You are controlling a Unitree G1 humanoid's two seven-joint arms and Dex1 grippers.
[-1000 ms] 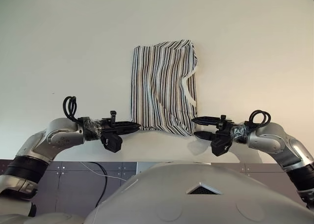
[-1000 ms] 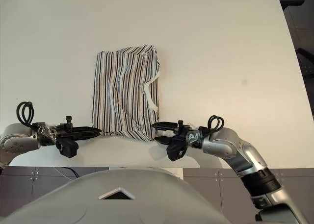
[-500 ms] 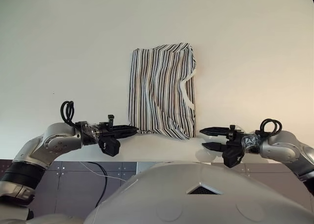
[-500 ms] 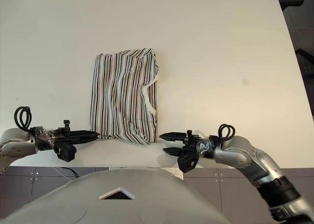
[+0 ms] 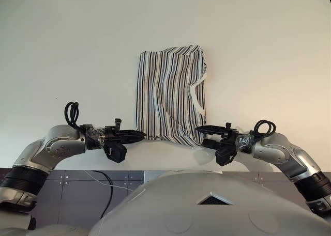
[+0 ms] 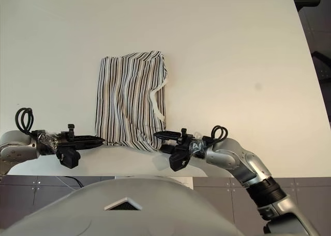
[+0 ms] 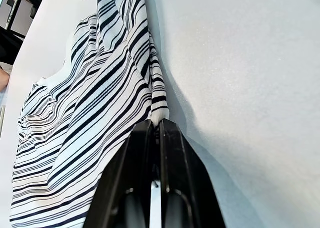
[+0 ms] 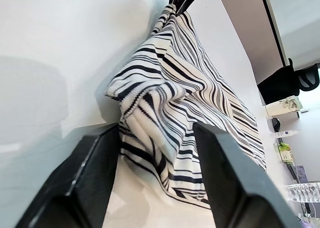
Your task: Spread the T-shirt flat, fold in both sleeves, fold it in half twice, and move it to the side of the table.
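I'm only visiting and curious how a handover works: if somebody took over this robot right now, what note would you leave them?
Left gripper: shut on the near left corner of the T-shirt.
Right gripper: open, a finger on either side of the near right corner, not closed on it.
T-shirt: lies on the white table near its front edge, as a narrow striped rectangle.
Done: spread out, and both sleeves seem folded in.
Left: close the right gripper, fold the shirt in half once more, then move it to the side of the table.
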